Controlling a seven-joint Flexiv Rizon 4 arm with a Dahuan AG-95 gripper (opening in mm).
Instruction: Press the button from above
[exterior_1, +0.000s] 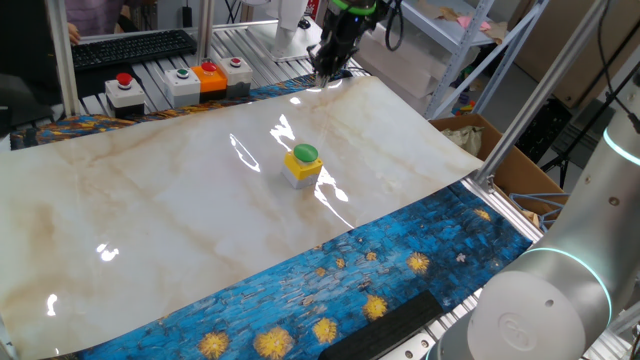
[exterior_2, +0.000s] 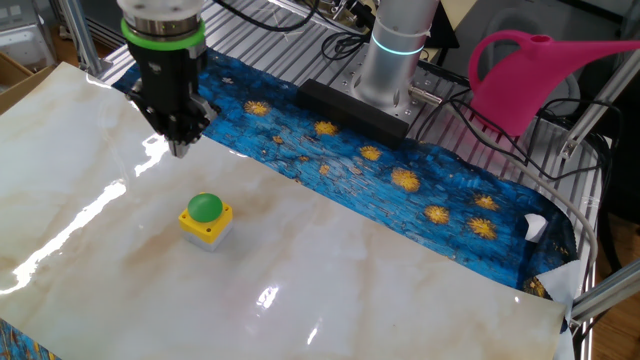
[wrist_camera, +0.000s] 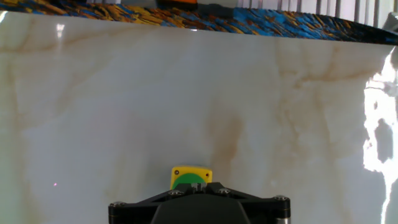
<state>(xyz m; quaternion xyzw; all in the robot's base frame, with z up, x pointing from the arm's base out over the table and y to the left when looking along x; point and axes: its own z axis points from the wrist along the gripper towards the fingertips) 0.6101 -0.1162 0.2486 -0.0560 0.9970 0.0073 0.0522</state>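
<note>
Looking over the marble-patterned tabletop (exterior_2: 420, 270), most of it lies bare, with the blue starry cloth (exterior_2: 400, 170) along its edge. The arm hangs over the slab with its gripper (exterior_2: 181, 146) pointing straight down, fingers pressed together, holding nothing. The green dome button (exterior_2: 205, 208) on its yellow housing sits near the middle of the slab, apart from the fingertips and untouched. I'd judge the pressing not yet done: the gripper has to line up above the dome and descend.
</note>
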